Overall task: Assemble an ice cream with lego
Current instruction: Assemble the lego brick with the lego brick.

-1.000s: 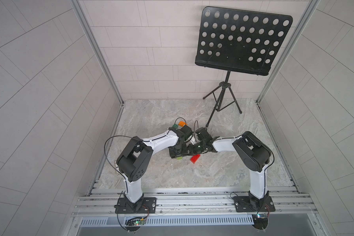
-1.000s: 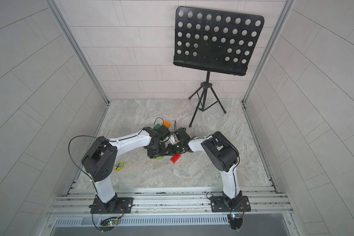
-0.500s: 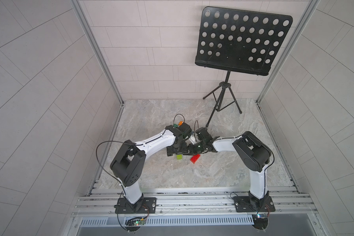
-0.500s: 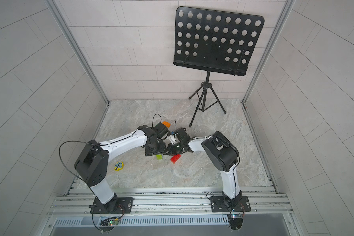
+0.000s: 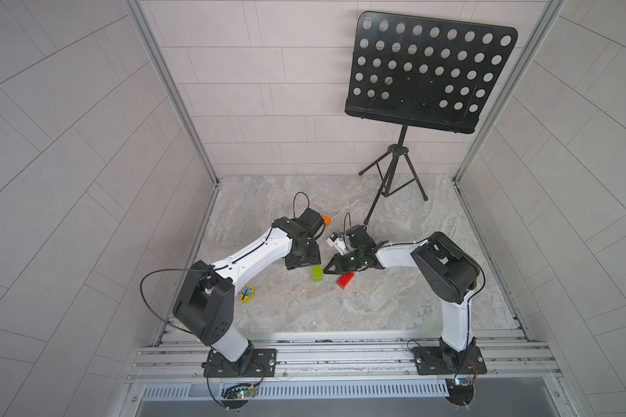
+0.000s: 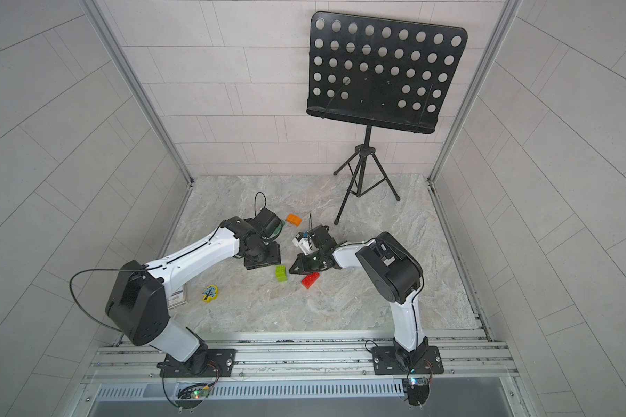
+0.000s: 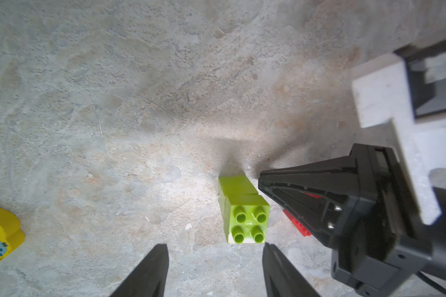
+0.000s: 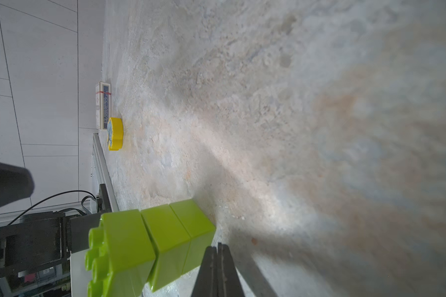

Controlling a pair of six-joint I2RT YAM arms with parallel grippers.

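A lime-green stack of lego bricks [image 5: 317, 273] [image 6: 281, 273] stands upright on the marble floor, studs up [image 7: 245, 216] [image 8: 150, 241]. My left gripper [image 7: 215, 246] [image 5: 302, 265] is open and empty, its tips just short of the stack. My right gripper [image 8: 218, 245] [image 5: 327, 269] [image 7: 262, 180] is shut, lying low with its tip at the stack's base; I cannot tell if it touches. A red brick [image 5: 345, 280] [image 6: 310, 279] lies under the right gripper. An orange brick [image 5: 326, 219] [image 6: 293, 219] lies farther back, past the left wrist. No assembled ice cream is in view.
A flat yellow piece with a blue tree [image 5: 245, 292] [image 6: 209, 292] [image 7: 0, 236] [image 8: 115, 133] lies near the left arm. A small card [image 6: 177, 296] sits by the left wall. A black music stand's tripod [image 5: 394, 187] stands at the back right.
My left gripper has let go of the lime-green stack, opened and drawn back to the left. The stack stays standing. The right arm has not moved.
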